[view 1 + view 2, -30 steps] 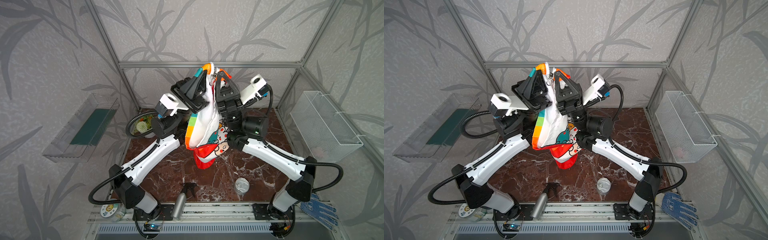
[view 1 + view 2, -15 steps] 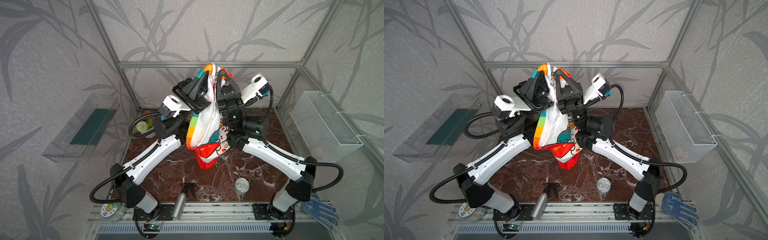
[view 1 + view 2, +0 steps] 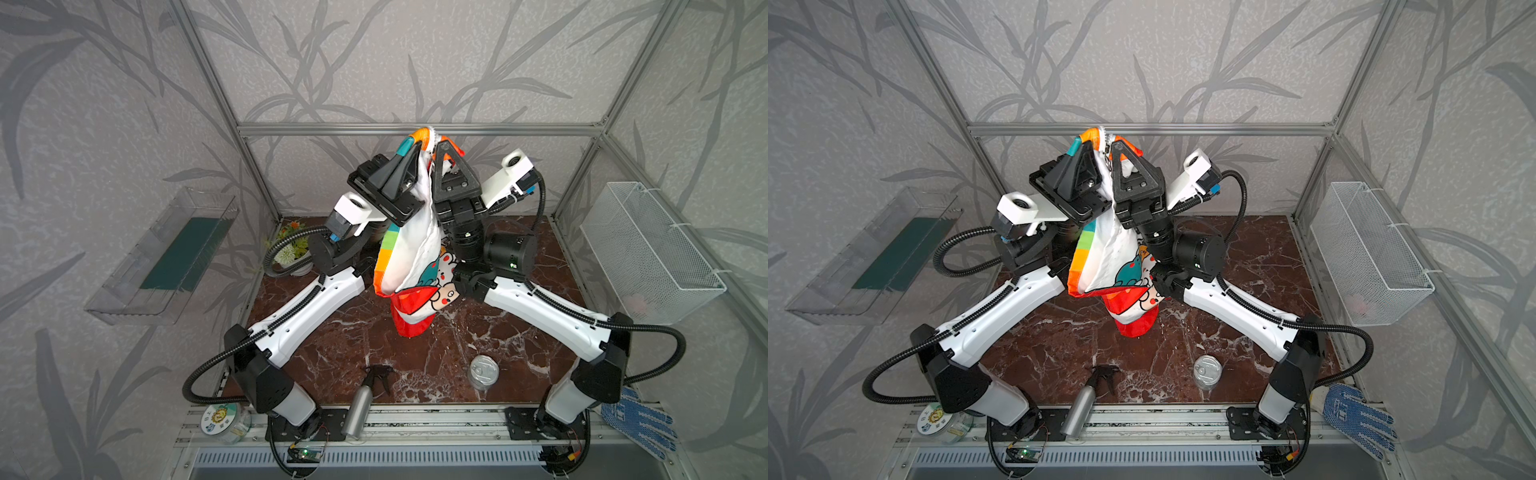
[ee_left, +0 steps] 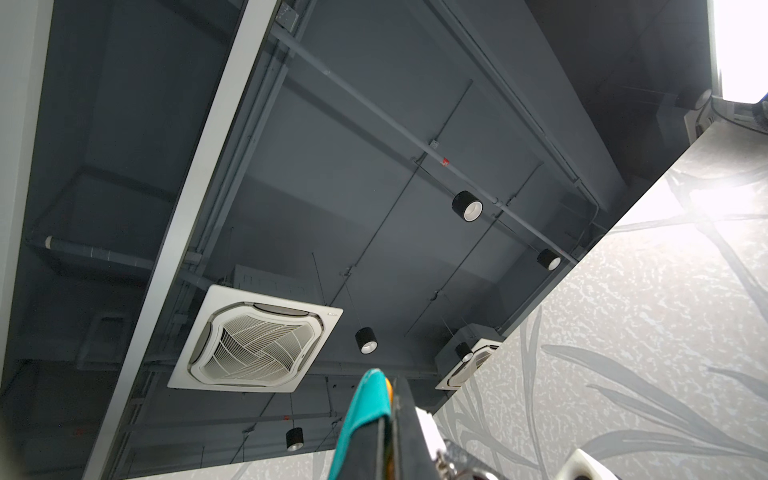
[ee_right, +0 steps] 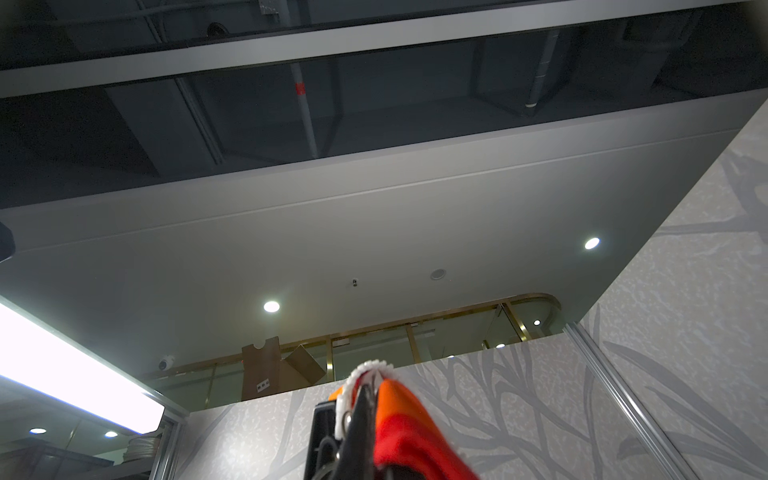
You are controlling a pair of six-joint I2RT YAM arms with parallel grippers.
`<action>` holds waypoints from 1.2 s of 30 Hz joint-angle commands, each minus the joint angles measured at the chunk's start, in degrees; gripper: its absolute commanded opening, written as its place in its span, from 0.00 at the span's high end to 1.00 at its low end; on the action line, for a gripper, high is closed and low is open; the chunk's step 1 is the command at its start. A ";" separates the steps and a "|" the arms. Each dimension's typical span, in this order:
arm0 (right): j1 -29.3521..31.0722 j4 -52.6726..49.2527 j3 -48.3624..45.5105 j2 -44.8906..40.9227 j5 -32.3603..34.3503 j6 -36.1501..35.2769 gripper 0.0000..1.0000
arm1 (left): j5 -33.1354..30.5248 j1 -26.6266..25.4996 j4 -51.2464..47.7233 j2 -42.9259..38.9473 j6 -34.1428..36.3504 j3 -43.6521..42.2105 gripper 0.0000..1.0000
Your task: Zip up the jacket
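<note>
Filling the floor of a metal-framed cell, a dark red-brown marble tabletop carries two white and black robot arms, mounted at its front edge and raised high over its middle. Between them hangs a small rainbow-striped fabric jacket with white lining, cartoon-animal panels and a red lower end, bunched and open down the front. It dangles above the tabletop's centre; whether its red end touches the marble cannot be told.

The left gripper is pinched tight on the jacket's teal and orange top edge, which shows beside one black finger in the left wrist view. The right gripper, just beside it, is clamped on the orange and red edge by the white zipper teeth.

A white wire basket hangs on the right wall and a clear plastic tray on the left wall. A silver spray bottle lies across the front edge, a round tin can stands near that edge, and a small potted plant sits in the back left corner.
</note>
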 commanded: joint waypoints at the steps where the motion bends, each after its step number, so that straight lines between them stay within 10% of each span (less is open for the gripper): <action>1: 0.40 2.85 -0.01 -1.45 0.21 -0.62 1.00 | 1.45 -0.34 2.32 0.02 3.86 2.61 1.00; 36: 0.36 4.43 -2.15 -4.10 -0.47 -0.72 1.00 | 1.78 -0.56 2.25 1.30 8.82 4.48 1.00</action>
